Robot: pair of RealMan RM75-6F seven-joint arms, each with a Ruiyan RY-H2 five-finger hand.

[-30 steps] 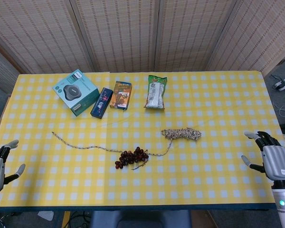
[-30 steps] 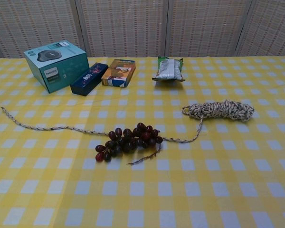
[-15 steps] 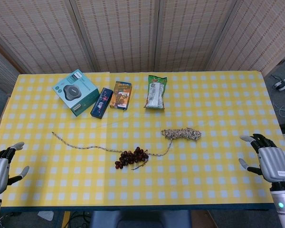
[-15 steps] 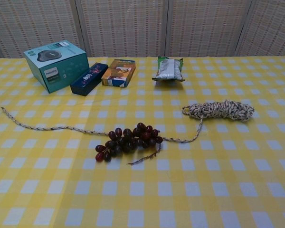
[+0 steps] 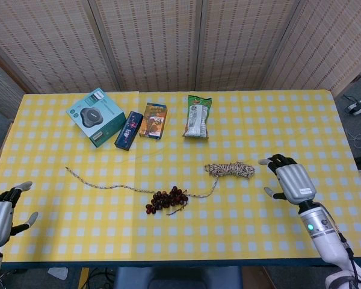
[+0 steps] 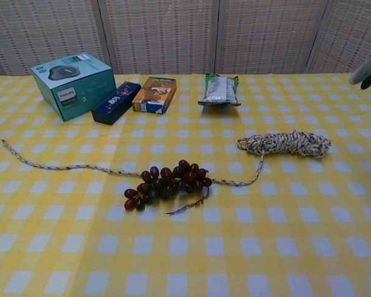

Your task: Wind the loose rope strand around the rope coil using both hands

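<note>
Loosely bundled rope coil [image 5: 230, 170], loose strand [image 5: 108, 185] trailing left

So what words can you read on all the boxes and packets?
"PHILIPS": on the front side of the teal box.
Dark blue box: print too blurred to read.
Orange box: print too small to read.
Green snack packet: no readable text.

A speckled beige rope coil [image 5: 231, 170] lies flat as an elongated bundle on the checked tabletop [image 5: 277, 120], its loose rope strand [image 5: 108, 185] trailing leftward in a long, gently wavy line.
</note>
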